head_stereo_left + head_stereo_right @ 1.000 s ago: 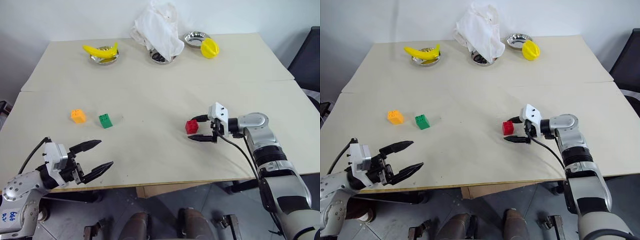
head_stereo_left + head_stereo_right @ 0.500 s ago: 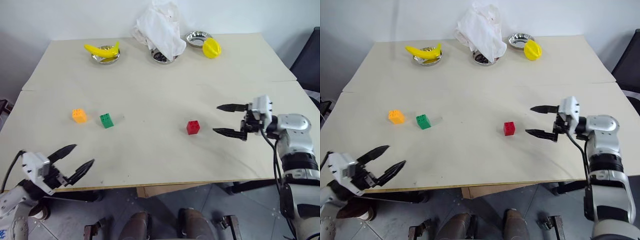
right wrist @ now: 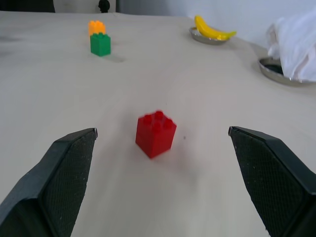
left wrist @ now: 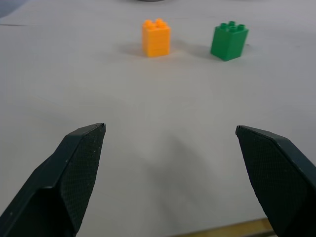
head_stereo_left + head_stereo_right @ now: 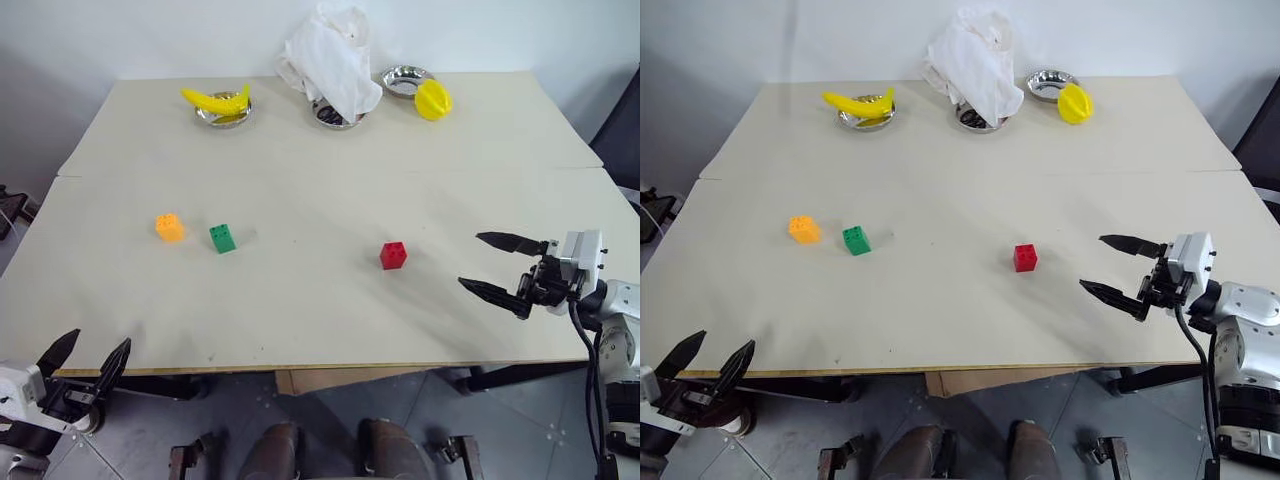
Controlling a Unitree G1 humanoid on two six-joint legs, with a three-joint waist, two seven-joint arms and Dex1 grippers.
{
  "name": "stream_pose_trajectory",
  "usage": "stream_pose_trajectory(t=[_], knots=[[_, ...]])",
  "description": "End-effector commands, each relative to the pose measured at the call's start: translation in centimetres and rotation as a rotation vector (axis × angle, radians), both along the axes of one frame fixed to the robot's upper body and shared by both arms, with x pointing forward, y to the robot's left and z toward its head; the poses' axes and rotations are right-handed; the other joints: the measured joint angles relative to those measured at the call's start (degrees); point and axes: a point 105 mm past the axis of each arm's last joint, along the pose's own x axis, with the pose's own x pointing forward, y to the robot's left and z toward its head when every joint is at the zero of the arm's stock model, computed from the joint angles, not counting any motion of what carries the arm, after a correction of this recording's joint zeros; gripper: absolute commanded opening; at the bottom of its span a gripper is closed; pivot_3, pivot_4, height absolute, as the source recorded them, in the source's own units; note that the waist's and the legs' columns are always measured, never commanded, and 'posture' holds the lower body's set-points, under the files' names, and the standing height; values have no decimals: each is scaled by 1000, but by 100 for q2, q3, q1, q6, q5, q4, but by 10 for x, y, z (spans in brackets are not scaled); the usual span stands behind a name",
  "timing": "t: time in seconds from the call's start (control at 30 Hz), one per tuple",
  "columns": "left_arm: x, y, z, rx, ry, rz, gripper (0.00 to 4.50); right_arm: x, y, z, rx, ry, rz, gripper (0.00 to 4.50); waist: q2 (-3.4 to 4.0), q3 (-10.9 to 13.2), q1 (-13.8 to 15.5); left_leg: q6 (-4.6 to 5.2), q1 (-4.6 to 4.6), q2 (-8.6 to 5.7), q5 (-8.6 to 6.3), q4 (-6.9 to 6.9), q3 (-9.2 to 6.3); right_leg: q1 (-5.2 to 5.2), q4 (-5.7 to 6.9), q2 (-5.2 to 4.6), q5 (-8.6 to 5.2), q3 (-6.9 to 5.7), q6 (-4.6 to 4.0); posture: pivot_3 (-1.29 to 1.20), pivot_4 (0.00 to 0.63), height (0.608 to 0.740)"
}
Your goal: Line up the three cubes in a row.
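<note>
Head view, red cube (image 5: 393, 255) alone, pincers empty

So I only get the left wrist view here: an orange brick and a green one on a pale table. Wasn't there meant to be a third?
Observer: Yes, a red cube sits well off to the right of the green cube, apart from both others.
Operator: Is anything holding it?
Observer: No. The right end effector hangs to the right of it, fingers wide apart, touching nothing.
Operator: And the orange cube, is it touching the green?
Observer: From above, the orange cube stands clear of it, with bare table between.
Operator: Anything else up there?
Observer: A banana in a metal dish at the far edge.
</note>
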Motion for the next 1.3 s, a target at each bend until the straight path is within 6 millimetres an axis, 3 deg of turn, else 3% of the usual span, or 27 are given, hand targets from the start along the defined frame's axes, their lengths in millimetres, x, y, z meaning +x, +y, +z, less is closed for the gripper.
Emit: stream_pose_trajectory(t=[0.03,0.1,0.17,0.37,0.63,0.8,0.9,1.03,1.23,1.3], knots=[[24,-23,19,23,-35,-100,4500,-4,7,11,14,-30,26,4478,0,0,37,0,0,0,0,0,0,0,0,0,0,1,0,0,150,740],[47,-42,28,29,-30,-164,4500,-6,11,13,14,-24,43,4478,0,0,67,1,-1,-1,0,0,-4,0,2,0,0,1,0,0,150,740],[82,-62,35,36,8,-184,4500,-6,13,15,13,-13,55,4478,0,0,91,1,-1,-5,1,2,-12,0,8,0,0,0,1,0,150,740],[137,-95,45,-7,107,-106,4500,-4,19,19,10,-5,65,4478,-2,-1,-15,-1,2,-13,1,1,-13,-15,64,6,4,2,8,0,150,740],[174,-127,43,-84,177,99,4500,-7,27,14,11,27,85,4478,-15,5,55,-2,-10,-13,2,8,-10,-37,80,12,4,1,9,0,150,740],[180,-145,37,-126,207,128,4500,-7,28,13,13,32,86,4478,-23,9,75,-3,-10,-16,3,16,-9,-31,80,12,6,1,11,0,150,740],[181,-143,38,-130,198,182,4500,-7,27,12,14,37,82,4478,-26,11,76,-4,-10,-16,3,17,-10,-32,78,12,6,0,12,0,150,740],[184,-146,41,-144,177,182,3624,-9,25,6,15,50,77,4500,-26,11,79,-5,-10,-16,4,17,-10,-32,77,12,6,0,12,0,150,740],[186,-145,40,-133,164,180,1701,-10,24,0,12,68,70,4500,-26,11,78,-6,-10,-15,4,17,-7,-32,75,13,6,0,12,0,150,740],[186,-144,46,-102,112,147,1505,-11,22,-2,7,73,65,4500,-27,12,83,-6,-10,-16,4,17,-8,-31,74,12,6,0,12,0,150,740]])
